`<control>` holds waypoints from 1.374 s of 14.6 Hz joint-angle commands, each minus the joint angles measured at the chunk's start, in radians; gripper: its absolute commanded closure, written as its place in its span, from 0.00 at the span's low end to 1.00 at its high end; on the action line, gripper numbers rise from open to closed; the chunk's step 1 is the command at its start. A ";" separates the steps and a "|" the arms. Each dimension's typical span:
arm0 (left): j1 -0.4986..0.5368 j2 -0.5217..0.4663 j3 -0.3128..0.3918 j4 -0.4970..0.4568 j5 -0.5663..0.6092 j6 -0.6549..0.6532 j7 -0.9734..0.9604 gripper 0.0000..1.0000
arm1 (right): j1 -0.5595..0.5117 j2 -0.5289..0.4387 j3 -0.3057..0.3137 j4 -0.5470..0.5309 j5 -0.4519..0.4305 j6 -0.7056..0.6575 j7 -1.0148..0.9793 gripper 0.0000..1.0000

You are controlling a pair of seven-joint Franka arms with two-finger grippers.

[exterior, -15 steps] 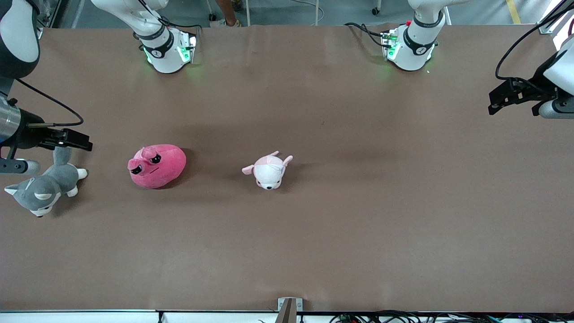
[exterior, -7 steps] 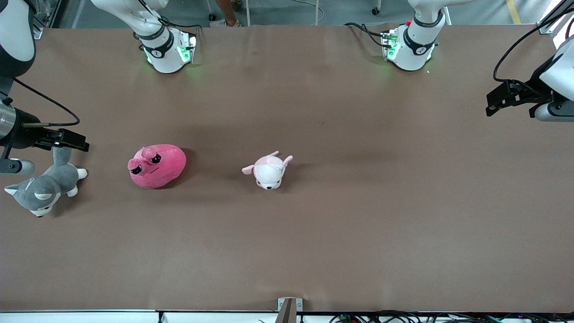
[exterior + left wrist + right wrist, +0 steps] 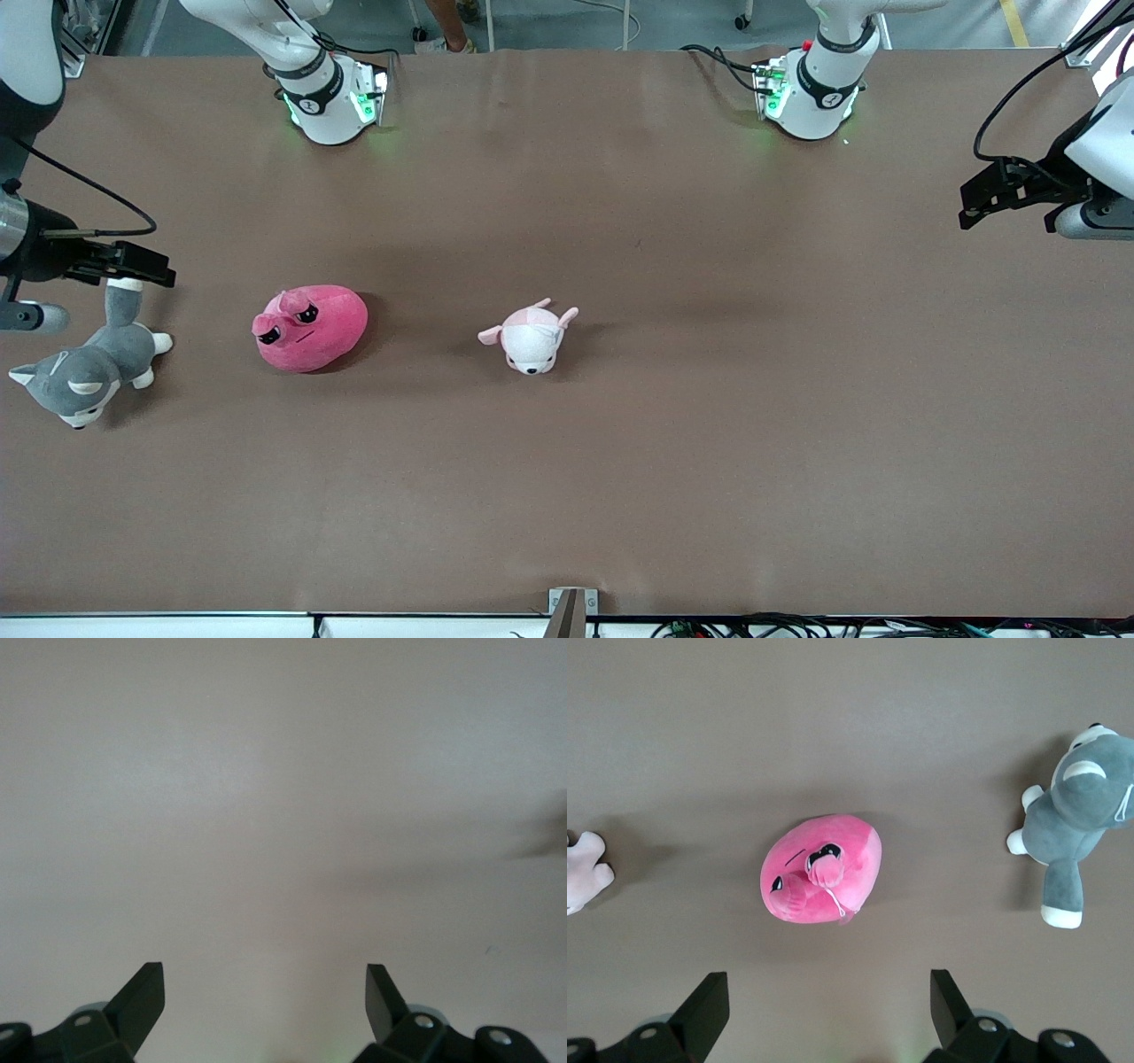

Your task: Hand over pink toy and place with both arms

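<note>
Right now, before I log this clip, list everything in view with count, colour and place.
round hot-pink plush blob: one, pink, on the table toward the right arm's end.
small white and pale-pink animal plush: one, mid-table beside the blob.
grey and white husky plush: one, at the right arm's end.
brown table: one.
right end effector: black, open, above the husky's tail.
left end effector: black, open, over bare table at the left arm's end.
</note>
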 commanded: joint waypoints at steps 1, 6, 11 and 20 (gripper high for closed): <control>-0.007 0.005 0.006 0.020 0.018 -0.003 0.019 0.00 | -0.011 -0.106 0.003 -0.110 -0.004 0.001 0.000 0.00; -0.006 0.007 0.006 0.021 0.016 -0.003 0.006 0.00 | -0.011 -0.175 0.003 -0.173 -0.004 0.004 0.000 0.00; -0.004 0.005 0.004 0.039 0.012 -0.003 0.008 0.00 | -0.010 -0.210 0.003 -0.214 -0.007 0.032 0.000 0.00; -0.010 0.019 0.004 0.050 -0.019 -0.002 0.002 0.00 | -0.011 -0.270 0.001 -0.232 -0.004 0.004 0.013 0.00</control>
